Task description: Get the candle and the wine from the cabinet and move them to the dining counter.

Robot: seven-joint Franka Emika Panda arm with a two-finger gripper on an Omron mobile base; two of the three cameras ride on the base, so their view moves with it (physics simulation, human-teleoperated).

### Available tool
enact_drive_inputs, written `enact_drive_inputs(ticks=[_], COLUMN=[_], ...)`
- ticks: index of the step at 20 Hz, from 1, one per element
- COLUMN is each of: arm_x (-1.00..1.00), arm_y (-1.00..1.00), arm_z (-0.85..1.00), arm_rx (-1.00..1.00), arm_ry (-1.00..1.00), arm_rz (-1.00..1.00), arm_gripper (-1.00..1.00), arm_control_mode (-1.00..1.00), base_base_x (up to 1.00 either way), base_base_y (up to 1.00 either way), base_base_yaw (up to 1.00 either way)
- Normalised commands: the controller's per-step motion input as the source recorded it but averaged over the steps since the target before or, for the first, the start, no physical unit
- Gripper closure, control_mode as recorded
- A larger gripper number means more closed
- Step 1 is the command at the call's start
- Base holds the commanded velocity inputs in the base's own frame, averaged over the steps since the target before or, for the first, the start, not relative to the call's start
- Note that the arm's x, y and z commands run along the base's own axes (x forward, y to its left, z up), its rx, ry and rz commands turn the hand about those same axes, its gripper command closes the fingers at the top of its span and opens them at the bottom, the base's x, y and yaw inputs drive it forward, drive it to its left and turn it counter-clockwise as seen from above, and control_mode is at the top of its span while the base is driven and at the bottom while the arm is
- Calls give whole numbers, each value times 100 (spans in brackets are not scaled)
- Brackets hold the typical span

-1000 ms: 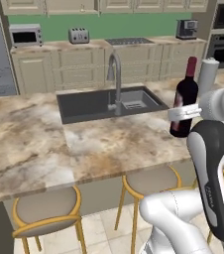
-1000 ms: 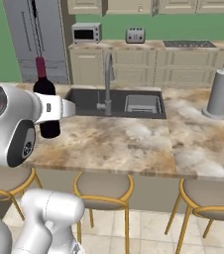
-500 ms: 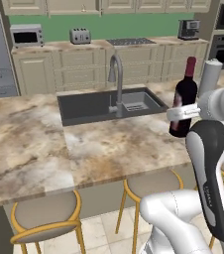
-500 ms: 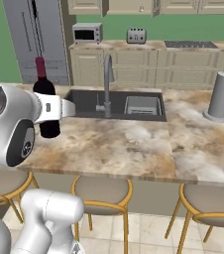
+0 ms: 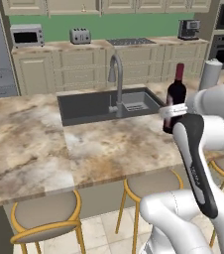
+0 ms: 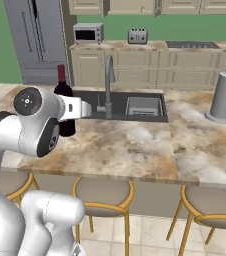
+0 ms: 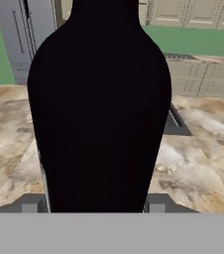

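The wine (image 5: 176, 94) is a near-black bottle with a red foil neck. It hangs upright over the near right part of the dining counter (image 5: 109, 144), and my gripper (image 5: 172, 110) is shut around its lower body. In the right base view the wine (image 6: 61, 80) stands out above my white hand, with the gripper (image 6: 71, 109) closed on it, left of the sink (image 6: 135, 105). In the hand view the wine (image 7: 101, 109) rises dark between the fingertips (image 7: 156, 203), over the marbled dining counter (image 7: 193, 168).
A curved steel tap (image 5: 117, 74) stands at the dark sink (image 5: 99, 105). A grey paper towel roll (image 6: 224, 95) sits on the counter's right end. Gold-framed stools (image 5: 44, 216) line the near edge. Beige wall cupboards (image 5: 49, 5) run above the green backsplash.
The wine, held in the gripper, has moved a little forward over the counter. The camera has also drifted slightly, so the whole scene has shifted.
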Motion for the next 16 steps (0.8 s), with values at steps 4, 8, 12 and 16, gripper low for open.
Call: enact_drive_inputs(ticks=[4, 8, 12, 16], arm_x=[90, 86, 88, 87], arm_y=[-29, -16, -9, -4], arm_z=[-65, -63, -58, -57], arm_rx=[0, 0, 0, 0], arm_ry=[0, 0, 0, 0], arm_rz=[5, 3, 2, 0], arm_gripper=[100, 100, 100, 100], arm_control_mode=[-100, -100, -100, -100], base_base_x=[0, 0, 0, 0], base_base_y=[0, 0, 0, 0], base_base_yaw=[0, 0, 0, 0])
